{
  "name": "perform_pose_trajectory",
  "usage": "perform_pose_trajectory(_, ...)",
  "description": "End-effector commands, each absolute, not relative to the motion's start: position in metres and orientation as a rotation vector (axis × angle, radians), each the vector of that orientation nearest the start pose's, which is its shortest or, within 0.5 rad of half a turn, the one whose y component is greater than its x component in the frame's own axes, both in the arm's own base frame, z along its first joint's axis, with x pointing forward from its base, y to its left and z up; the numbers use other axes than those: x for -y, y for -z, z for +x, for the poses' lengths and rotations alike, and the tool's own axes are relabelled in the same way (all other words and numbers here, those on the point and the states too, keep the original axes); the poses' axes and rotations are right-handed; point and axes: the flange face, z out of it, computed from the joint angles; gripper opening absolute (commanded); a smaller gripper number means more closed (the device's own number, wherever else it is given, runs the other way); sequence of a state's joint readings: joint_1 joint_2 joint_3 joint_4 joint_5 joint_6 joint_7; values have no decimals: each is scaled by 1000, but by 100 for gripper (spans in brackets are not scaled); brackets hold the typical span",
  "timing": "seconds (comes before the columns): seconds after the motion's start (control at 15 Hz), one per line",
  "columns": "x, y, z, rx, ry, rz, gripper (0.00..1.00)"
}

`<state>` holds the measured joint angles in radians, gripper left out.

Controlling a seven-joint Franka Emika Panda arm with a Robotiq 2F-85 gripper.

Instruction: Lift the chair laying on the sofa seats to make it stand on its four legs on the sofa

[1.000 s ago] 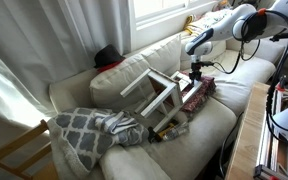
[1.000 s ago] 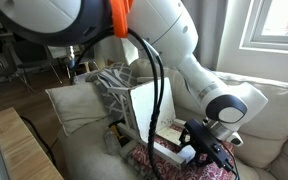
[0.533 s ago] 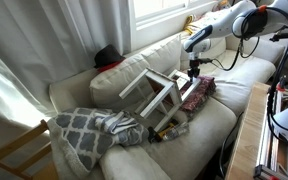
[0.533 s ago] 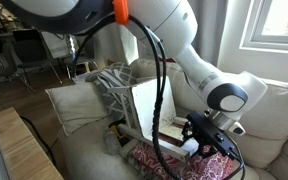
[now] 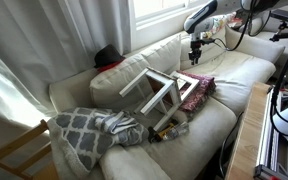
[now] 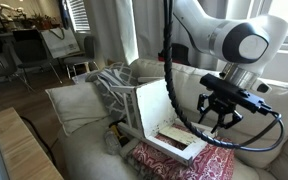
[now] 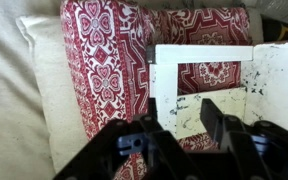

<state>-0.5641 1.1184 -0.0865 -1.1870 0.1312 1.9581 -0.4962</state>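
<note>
The white chair [image 5: 160, 95] lies tipped on its side on the cream sofa [image 5: 239, 72], its seat panel upright and its legs sticking out. It shows in both exterior views [image 6: 150, 112]. Its slatted backrest [image 7: 199, 95] rests on a red patterned cushion [image 7: 99, 70]. My gripper [image 5: 196, 52] hangs in the air above the backrest end of the chair, open and empty, clear of it [image 6: 220, 118]. In the wrist view the two dark fingers [image 7: 174, 125] frame the backrest rail far below.
A grey-and-white patterned blanket [image 5: 89, 130] lies heaped on the sofa beyond the chair's legs. A dark object [image 5: 106, 57] sits on the sofa back. A light wooden frame [image 5: 9, 150] stands beside the sofa's end. A wooden surface [image 6: 19, 150] runs along the sofa front.
My gripper has risen straight up from just above the chair's backrest to well above it. The chair has shifted slightly; the cushion has not moved.
</note>
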Motion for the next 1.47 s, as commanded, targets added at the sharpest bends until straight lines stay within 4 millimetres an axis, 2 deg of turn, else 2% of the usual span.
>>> perform_pose_trajectory(0.0,397,-66,558,-223,-480,-2860,73)
perform_pose_trajectory(0.07,393,-57,555,-189,-484,-2834,73)
perform_pose_trajectory(0.13,390,-46,551,-164,-492,-2808,78)
perform_pose_trajectory(0.33,382,-6,542,-86,-479,-2731,99)
perform_pose_trajectory(0.6,383,32,534,-68,-418,-2653,100)
perform_pose_trajectory(0.8,392,49,534,-70,-345,-2649,100)
perform_pose_trajectory(1.13,405,61,546,-130,-236,-2696,100)
perform_pose_trajectory(1.4,390,80,553,-129,-218,-2745,100)
